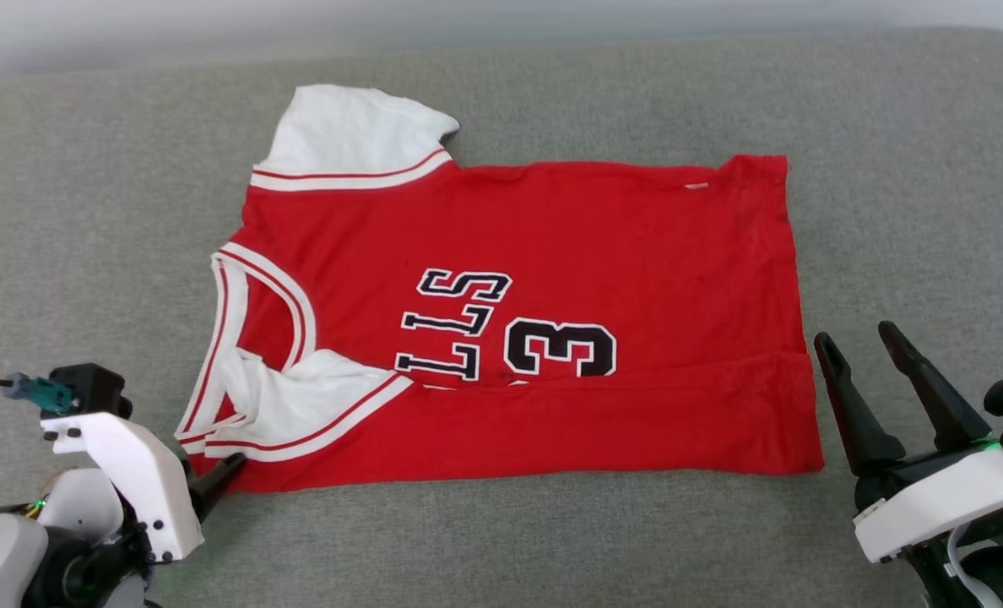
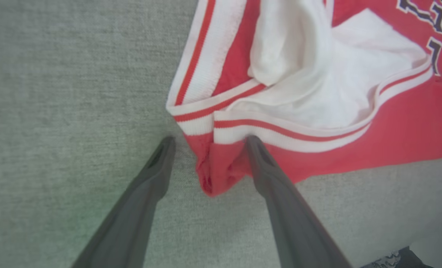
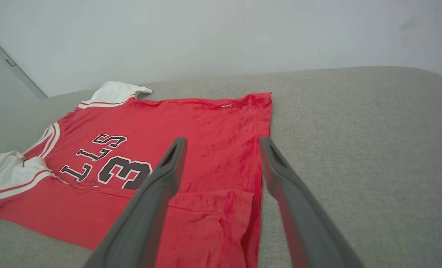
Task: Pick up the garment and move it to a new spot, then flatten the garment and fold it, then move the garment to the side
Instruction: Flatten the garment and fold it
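Left wrist view: the left gripper point(image 2: 210, 139) has its two dark fingers spread wide and holds nothing. One finger lies on bare grey upholstery, and the other reaches over the near collar-end corner of the garment point(image 2: 317, 156), so the jaws straddle that corner. Whether the finger touches the cloth cannot be told. In the right wrist view, the right gripper point(image 3: 223, 139) is likewise wide open and empty, raised just beside the near hem corner. The red jersey lies face up across the middle of a grey cushioned seat point(image 1: 890, 169), collar toward the robot's left and hem toward its right. Its near long side is turned over toward the middle, with a white sleeve point(image 2: 310, 100) bunched on top and part of the black lettering covered. The far sleeve point(image 1: 341, 135) lies spread out, unfolded. With one gripper at each end of the near edge, the first lengthwise fold looks done. Gripping both ends of that near edge likely comes next.
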